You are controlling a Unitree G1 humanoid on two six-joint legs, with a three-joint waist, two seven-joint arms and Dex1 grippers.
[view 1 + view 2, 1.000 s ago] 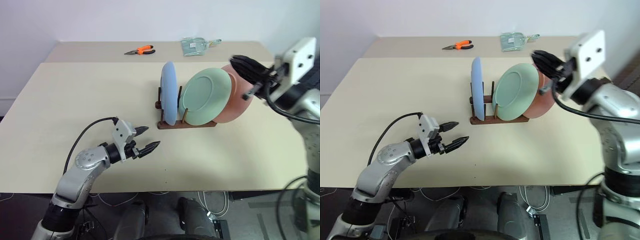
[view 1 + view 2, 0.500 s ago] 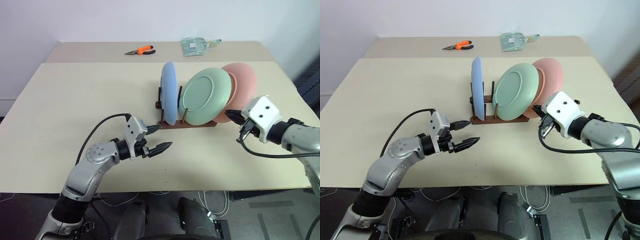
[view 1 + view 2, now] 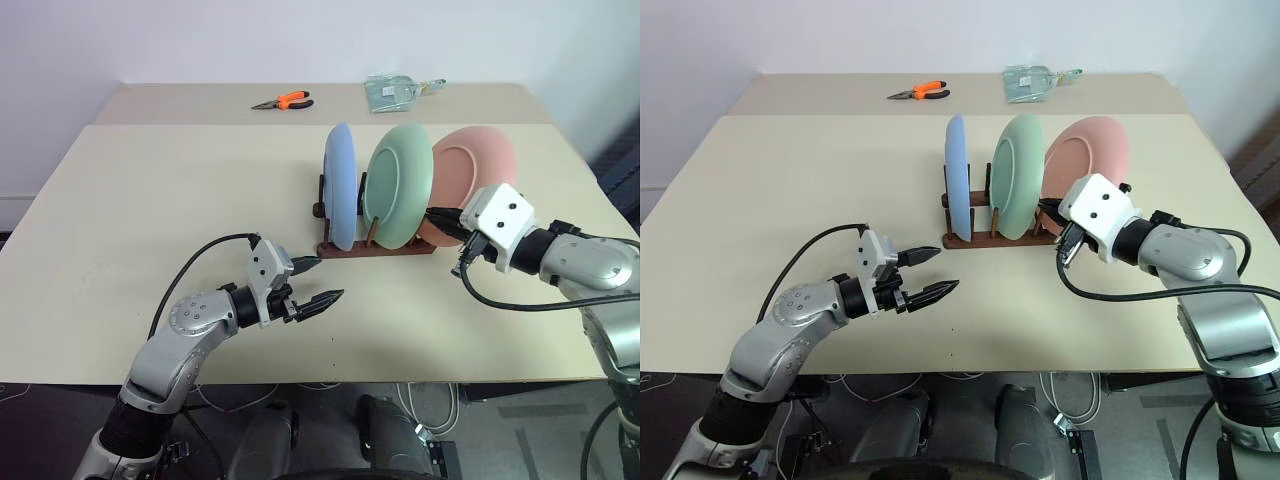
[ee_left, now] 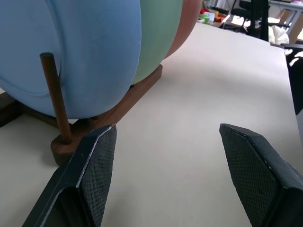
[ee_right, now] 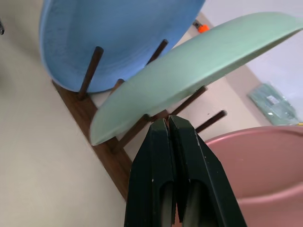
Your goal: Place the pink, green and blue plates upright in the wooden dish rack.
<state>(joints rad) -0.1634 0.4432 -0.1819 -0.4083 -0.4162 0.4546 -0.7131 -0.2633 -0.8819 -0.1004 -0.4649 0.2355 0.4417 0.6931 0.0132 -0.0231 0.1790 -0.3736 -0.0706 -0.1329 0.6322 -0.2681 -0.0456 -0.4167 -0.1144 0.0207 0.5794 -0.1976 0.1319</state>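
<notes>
Plates, blue (image 3: 338,200), green (image 3: 397,183) and pink (image 3: 472,180), are standing in the wooden dish rack (image 3: 372,247) on the tabletop (image 3: 150,200); seemingly rigid, slick, breakable, best gripped at rims. Right pincer (image 5: 169,124) is pressing shut, empty, against green's edge; left pincer (image 3: 318,283) is gaping, empty.

Left gripper (image 3: 318,283): level, fingers spread wide, nothing between the jaws. Right gripper (image 5: 168,124): fingers pressed together, nothing between them.
</notes>
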